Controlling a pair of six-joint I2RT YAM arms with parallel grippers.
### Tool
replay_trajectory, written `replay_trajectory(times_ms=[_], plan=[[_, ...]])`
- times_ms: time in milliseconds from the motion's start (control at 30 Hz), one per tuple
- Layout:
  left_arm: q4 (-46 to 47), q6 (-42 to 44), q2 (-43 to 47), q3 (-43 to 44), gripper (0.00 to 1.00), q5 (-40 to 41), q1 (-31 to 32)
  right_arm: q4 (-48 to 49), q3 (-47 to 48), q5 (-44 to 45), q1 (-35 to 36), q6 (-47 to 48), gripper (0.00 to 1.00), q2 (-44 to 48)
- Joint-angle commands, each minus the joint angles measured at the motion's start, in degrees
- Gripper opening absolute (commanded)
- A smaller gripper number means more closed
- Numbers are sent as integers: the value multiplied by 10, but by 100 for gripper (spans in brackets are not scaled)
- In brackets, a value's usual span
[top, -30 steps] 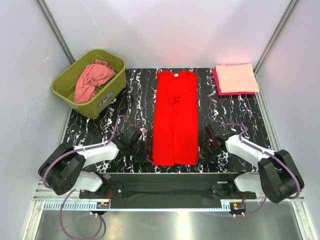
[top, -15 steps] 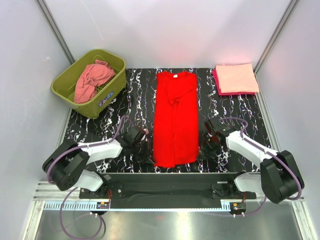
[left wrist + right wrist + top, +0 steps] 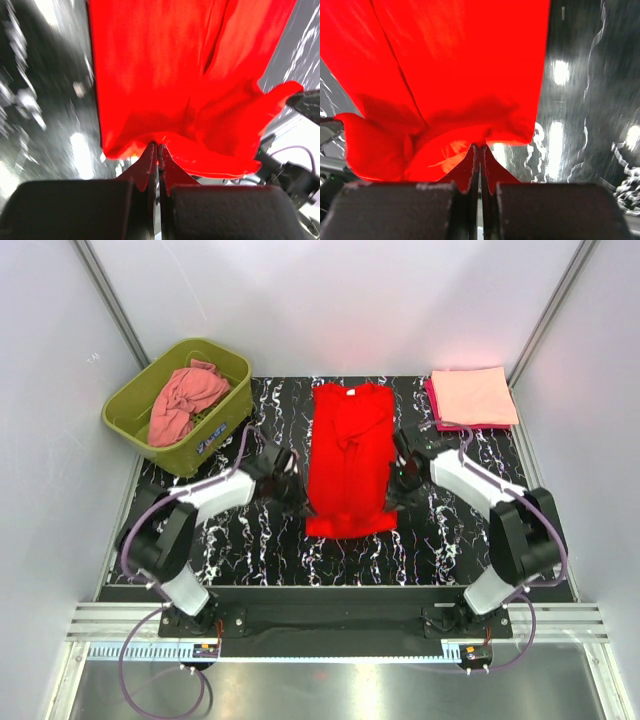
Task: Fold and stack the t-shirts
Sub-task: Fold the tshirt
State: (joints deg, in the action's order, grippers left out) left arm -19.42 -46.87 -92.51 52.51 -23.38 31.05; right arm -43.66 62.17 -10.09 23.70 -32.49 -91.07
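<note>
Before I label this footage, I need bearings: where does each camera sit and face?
Top: above and behind, looking down on the table; both arms show.
Left wrist: on the left arm, looking along the left gripper, shut on the red shirt.
Right wrist: likewise, along the right gripper, shut on the same shirt.
Shared: all three show the red shirt.

Left arm [image 3: 215, 495] and right arm [image 3: 470, 480] swung out from the near edge of the counter [image 3: 260, 550] to mid-counter. The red t-shirt [image 3: 350, 440] had its near hem carried along in the jaws (one corner each). Hem lifted and bunched; flat length shortened.
</note>
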Motion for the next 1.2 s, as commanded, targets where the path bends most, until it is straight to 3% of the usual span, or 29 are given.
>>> replay_trajectory(times_ms=[0,367,1167], plan=[[-46,47,-52,91,0,-4,-33,-11,77,14,-18,58,0,-45],[-127,102,-264,377,0,-30,-94,-39,304,35,-88,129,0,-237],[-59,64,-365,523,0,-71,-143,-59,510,36,-114,171,0,-350]])
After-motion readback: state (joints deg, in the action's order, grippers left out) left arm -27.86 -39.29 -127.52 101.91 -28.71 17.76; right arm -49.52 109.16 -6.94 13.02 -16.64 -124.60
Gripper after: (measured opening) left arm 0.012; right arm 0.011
